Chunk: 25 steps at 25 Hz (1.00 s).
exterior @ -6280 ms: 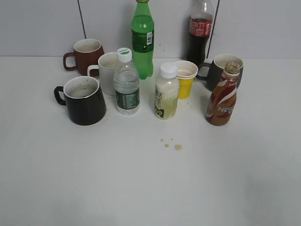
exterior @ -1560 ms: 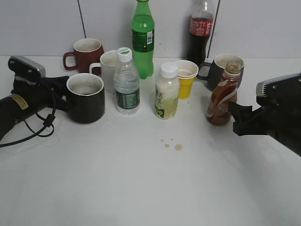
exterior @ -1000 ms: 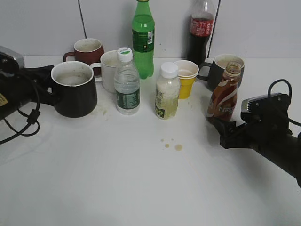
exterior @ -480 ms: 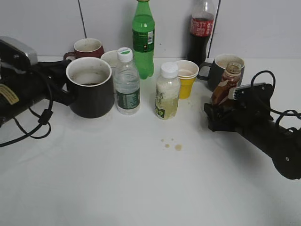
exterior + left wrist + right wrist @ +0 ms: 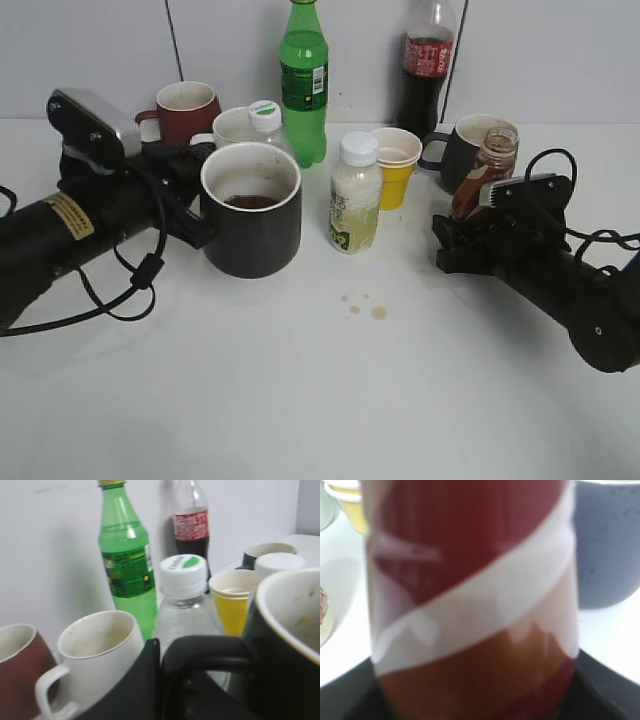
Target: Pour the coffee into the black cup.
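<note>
**Exterior view: black cup held left of centre, coffee bottle gripped on the right**

Exterior view: the black cup (image 5: 251, 210) is held by its handle in the left gripper (image 5: 196, 196), whose fingers are closed on that handle, as is confirmed in the left wrist view, where the dark handle (image 5: 205, 652) is seen clamped against the black finger (image 5: 145, 680). A little dark liquid is seen at the bottom of the cup. The cup is raised above the white table (image 5: 300, 400).

On the right, the brown coffee bottle (image 5: 483, 172) is enclosed low on its body by the right gripper (image 5: 462, 236); its open neck is leaned slightly to the right. In the right wrist view the bottle's red, white and brown label (image 5: 470, 595) fills the frame, with the dark jaws seen at both lower corners, closed on it.

Behind the black cup a white mug (image 5: 232, 127), a maroon mug (image 5: 184, 108) and a water bottle cap (image 5: 264, 114) are visible. Between the two grippers a pale drink bottle (image 5: 354, 195) and a yellow paper cup (image 5: 395, 166) are standing, with a green bottle (image 5: 303, 80), a cola bottle (image 5: 424, 65) and a dark grey mug (image 5: 458, 146) further back. Small brown drips (image 5: 365, 304) are marked on the table.
</note>
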Motion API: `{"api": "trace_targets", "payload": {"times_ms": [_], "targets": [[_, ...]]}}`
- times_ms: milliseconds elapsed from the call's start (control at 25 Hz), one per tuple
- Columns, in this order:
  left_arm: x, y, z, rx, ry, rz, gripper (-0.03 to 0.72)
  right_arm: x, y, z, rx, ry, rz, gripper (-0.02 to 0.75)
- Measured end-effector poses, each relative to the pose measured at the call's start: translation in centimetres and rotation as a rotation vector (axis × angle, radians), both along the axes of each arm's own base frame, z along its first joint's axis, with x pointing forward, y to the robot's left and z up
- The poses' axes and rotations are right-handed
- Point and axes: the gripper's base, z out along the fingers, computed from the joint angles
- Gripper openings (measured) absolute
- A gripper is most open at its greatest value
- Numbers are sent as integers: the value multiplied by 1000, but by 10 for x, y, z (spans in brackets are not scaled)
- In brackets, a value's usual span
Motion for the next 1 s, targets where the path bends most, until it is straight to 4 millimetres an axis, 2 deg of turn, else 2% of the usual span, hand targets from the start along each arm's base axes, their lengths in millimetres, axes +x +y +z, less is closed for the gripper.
{"api": "trace_targets", "payload": {"times_ms": [160,440,600,760,1000], "targets": [[-4,-9,-1,4,9,-24,38,0,5,17,-41,-39,67,503],[-12,-24,-5,23,55,-41,37,-2,16,93,-182,-276,238,503],[-12,-40,-4,42,80,-56,37,-6,18,121,-309,-382,288,503],[-12,-54,0,56,85,-81,37,-2,23,135,-411,-450,347,503],[-8,-67,6,57,90,-83,36,1,40,141,-570,-547,449,503]]}}
